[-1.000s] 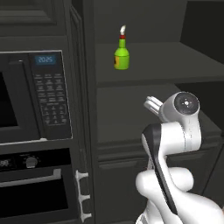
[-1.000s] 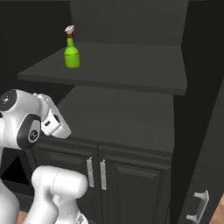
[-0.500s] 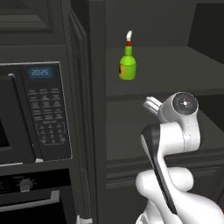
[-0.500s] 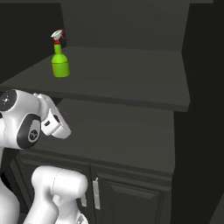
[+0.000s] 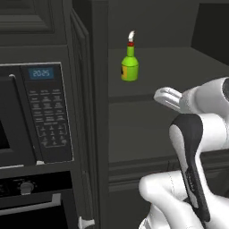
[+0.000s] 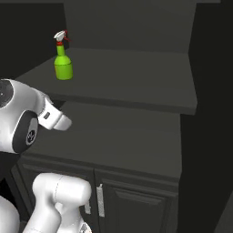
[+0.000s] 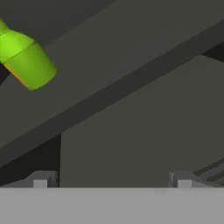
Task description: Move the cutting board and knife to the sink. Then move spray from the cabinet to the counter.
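Spray (image 5: 129, 65): green body, yellow label, red neck, white nozzle. Cabinet (image 6: 136, 82): dark grey-black, shelves matte and unpatterned. Microwave (image 5: 40, 112): black, pale keypad markings, blue-lit display.

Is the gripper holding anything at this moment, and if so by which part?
Nothing is held. The gripper is open with nothing between its fingertips, and the spray stands apart on the cabinet shelf.

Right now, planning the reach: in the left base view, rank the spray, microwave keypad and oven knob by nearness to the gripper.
1. Spray: just up-left of the open gripper.
2. Keypad: well off to the left.
3. Oven knob: far lower left.
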{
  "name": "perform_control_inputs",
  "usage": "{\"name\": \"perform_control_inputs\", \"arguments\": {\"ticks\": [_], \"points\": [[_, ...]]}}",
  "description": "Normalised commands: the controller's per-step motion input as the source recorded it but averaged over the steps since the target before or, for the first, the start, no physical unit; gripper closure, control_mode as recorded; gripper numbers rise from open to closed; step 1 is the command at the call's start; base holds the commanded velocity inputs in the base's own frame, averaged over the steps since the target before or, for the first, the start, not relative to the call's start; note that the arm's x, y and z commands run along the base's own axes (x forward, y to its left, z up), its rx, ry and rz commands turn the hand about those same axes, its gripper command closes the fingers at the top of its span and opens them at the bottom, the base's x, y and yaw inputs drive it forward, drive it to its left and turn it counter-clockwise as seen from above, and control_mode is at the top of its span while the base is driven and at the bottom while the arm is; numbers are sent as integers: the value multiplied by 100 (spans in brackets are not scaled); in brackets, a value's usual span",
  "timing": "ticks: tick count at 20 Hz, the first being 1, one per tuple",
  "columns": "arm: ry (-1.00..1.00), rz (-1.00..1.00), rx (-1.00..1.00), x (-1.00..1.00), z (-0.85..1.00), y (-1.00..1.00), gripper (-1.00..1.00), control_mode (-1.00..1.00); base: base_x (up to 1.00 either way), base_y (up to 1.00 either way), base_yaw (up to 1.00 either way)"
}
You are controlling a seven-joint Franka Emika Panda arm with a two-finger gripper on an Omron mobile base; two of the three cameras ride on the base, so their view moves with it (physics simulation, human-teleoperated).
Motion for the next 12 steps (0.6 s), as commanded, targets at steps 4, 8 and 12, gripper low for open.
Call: {"name": "perform_control_inputs", "arguments": {"ticks": [4, 8, 12], "points": [[0, 53, -13, -81, 98, 11, -100, -100, 0, 0, 0], [-1, 42, -11, 9, 99, 43, -100, -100, 0, 0, 0], [2, 6, -24, 59, 90, 80, -100, -100, 0, 0, 0]]}}
